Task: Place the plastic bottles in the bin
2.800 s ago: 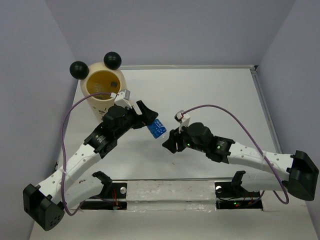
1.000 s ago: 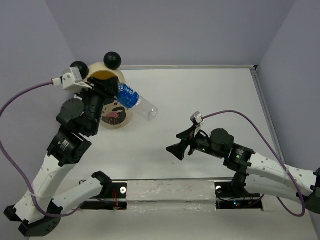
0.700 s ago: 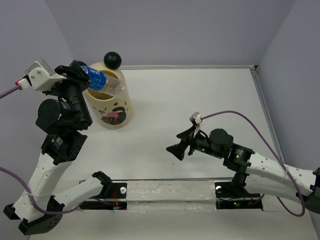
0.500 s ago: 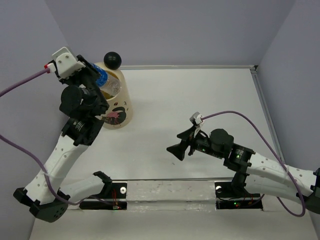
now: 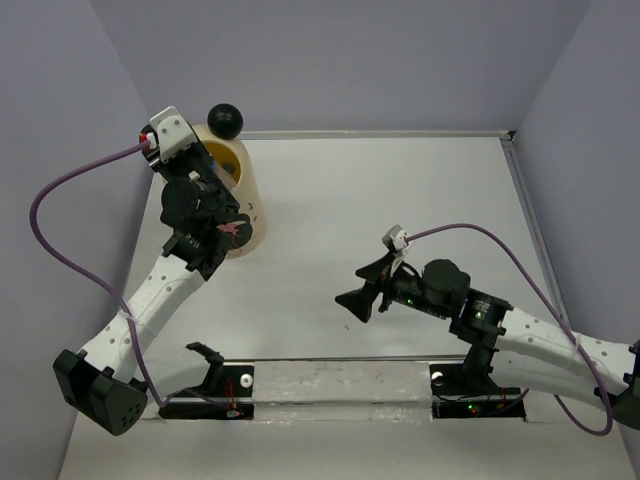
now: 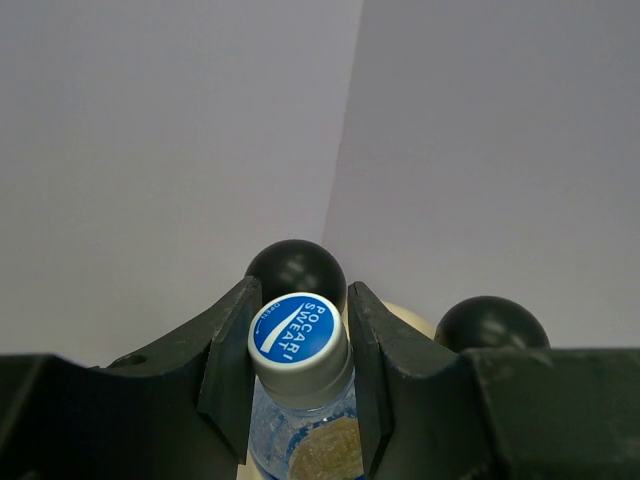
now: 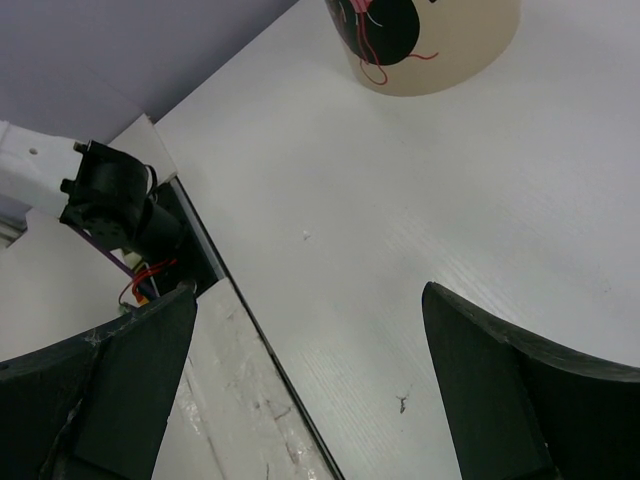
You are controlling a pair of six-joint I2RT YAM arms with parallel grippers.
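Note:
A clear plastic bottle [image 6: 298, 338] with a blue cap hangs neck-up between the fingers of my left gripper [image 6: 302, 292], which is shut on its cap and neck. Just beyond it lie the cream rim of the bin [image 6: 408, 318] and its two black ball ears [image 6: 296, 268]. From above, the left arm reaches over the bin [image 5: 248, 205] and covers most of its mouth, hiding part of the bottle. My right gripper [image 5: 352, 300] hovers low over the table's middle, open and holding nothing [image 7: 310, 340]. The bin's printed lower wall [image 7: 440, 45] shows far ahead of it.
Purple walls stand close behind and left of the bin. A raised edge [image 5: 525, 200] runs along the table's right side. A taped strip [image 5: 340, 385] with the arm mounts runs along the near edge. Purple cables [image 5: 60, 210] loop off both wrists.
The left arm has swung the bottle from lying sideways between the two grippers to hanging neck-up at the bin's mouth, and the wrist has moved right over the bin. The right gripper has let go of the bottle and risen a little.

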